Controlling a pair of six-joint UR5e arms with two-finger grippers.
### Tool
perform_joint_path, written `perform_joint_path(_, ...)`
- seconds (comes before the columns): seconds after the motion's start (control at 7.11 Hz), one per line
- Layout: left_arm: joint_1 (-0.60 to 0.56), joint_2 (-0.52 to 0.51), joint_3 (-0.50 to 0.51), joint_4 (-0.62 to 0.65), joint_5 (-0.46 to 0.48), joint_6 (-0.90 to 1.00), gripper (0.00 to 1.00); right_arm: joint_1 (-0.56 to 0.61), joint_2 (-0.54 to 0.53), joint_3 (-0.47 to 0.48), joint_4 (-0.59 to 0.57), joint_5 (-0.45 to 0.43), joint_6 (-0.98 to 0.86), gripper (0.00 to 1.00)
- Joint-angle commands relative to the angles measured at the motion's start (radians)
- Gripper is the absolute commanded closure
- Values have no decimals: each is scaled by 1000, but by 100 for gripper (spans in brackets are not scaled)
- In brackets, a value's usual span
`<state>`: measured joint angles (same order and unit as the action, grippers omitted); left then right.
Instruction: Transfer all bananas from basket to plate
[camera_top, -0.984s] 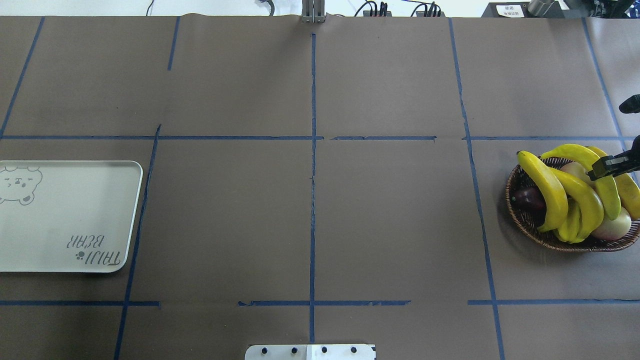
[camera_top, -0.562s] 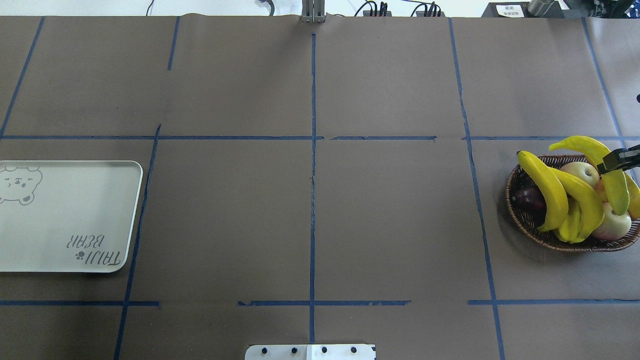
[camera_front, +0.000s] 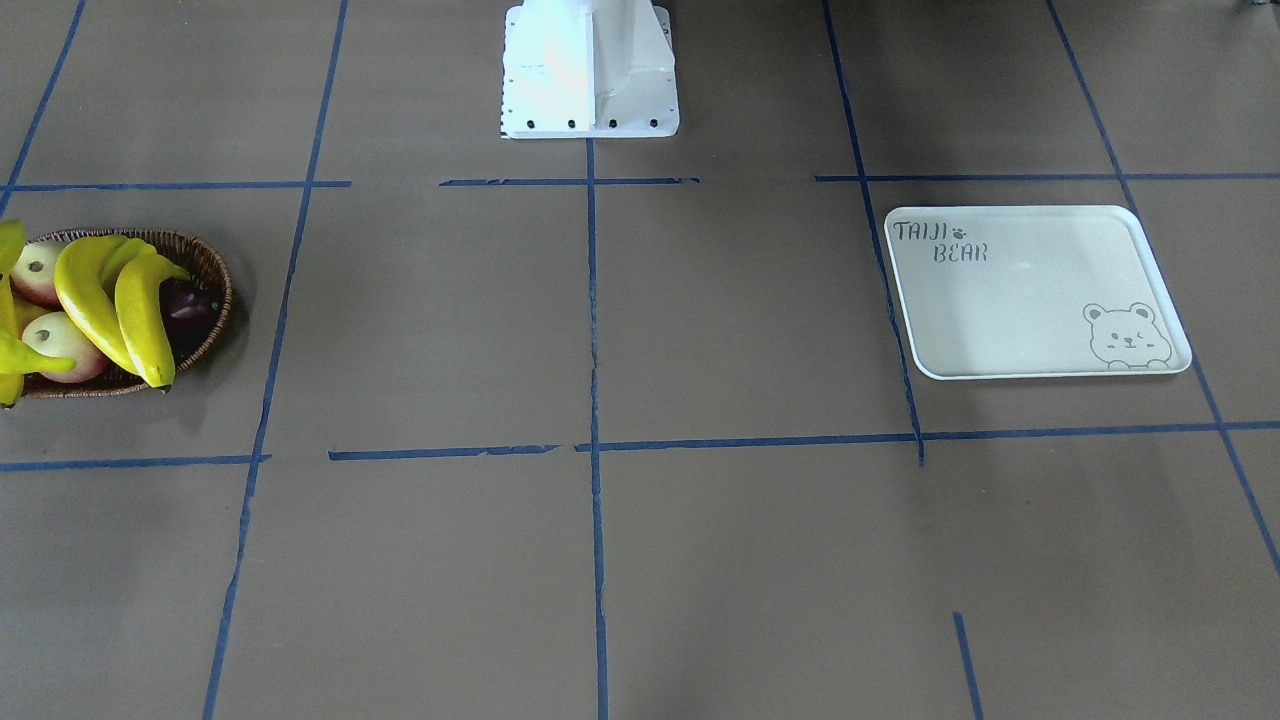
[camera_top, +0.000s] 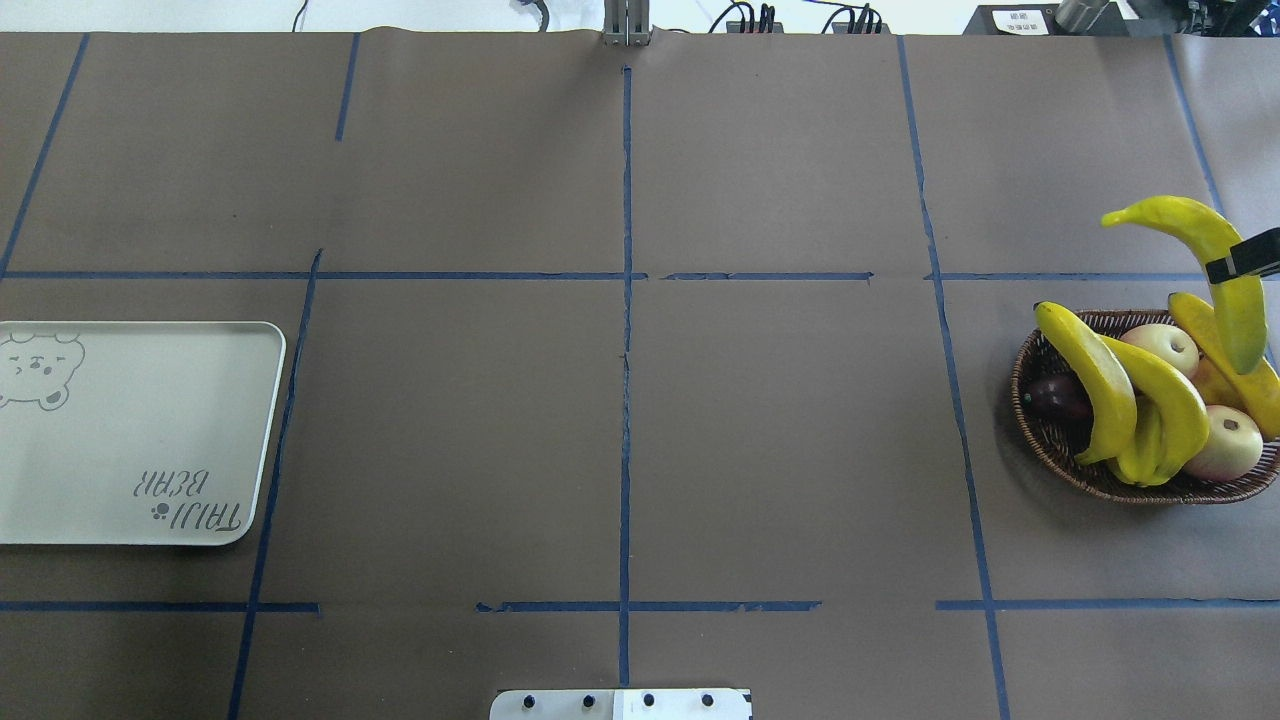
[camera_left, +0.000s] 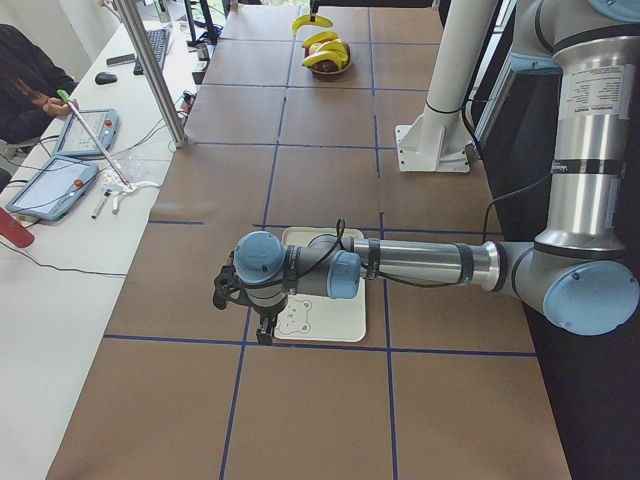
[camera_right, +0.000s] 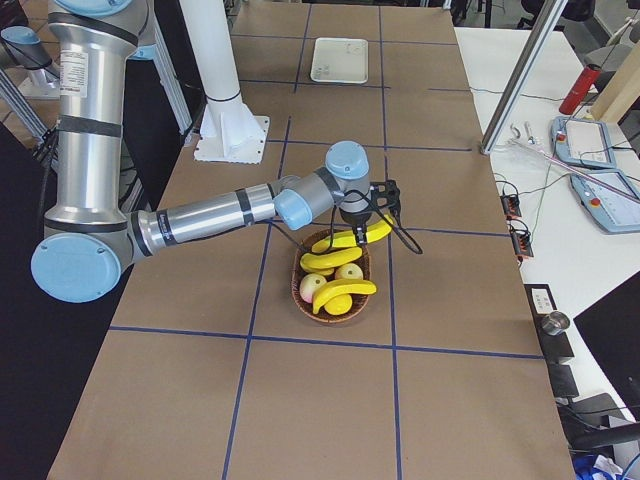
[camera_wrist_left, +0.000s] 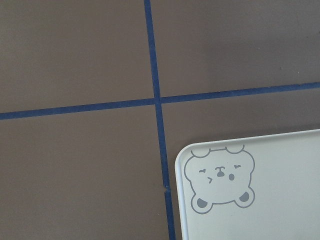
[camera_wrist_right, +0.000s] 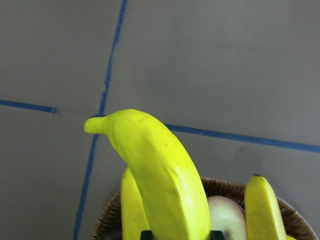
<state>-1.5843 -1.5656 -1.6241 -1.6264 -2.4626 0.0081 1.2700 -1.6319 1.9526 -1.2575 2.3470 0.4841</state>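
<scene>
Where the right gripper (camera_top: 1238, 270) clenched the banana (camera_top: 1185, 222) mid-length, we judged it light, stiff and slippery; the left gripper was open and empty.

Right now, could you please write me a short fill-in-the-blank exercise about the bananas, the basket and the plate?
1. The lifted banana is gripped by the fingers of the robot's ____ arm.
2. ____ bananas lie in the basket.
3. The plate carries the outline drawing of a ____.

Missing words: right; four; bear.
</scene>
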Motion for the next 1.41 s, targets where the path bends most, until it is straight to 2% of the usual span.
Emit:
perform_joint_path(0.0,12,-37,1,-83,-97,-180,0,-35,174,14,-104,21,23,100)
perform_joint_path(0.28,41,-60,-5,-270,-160,-483,0,-151,364,20,-195,0,229,100)
perform_joint_path(0.42,82,-73,-5,-376,-161,-651,0,-212,436,22,-200,-58,369,100)
perform_joint_path(0.7,188,-137,-7,-562,-156,-984,0,-378,513,58,-220,-220,567,100)
perform_joint_path(0.98,272,-218,-3,-650,-145,-1053,0,-516,643,113,-432,-396,599,100)
perform_joint_path(1.12,327,-270,-11,-664,-103,-1124,0,-555,682,118,-483,-444,600,100)
perform_joint_path(1.27,407,-289,-35,-728,53,-1266,0,-576,688,123,-487,-468,631,100)
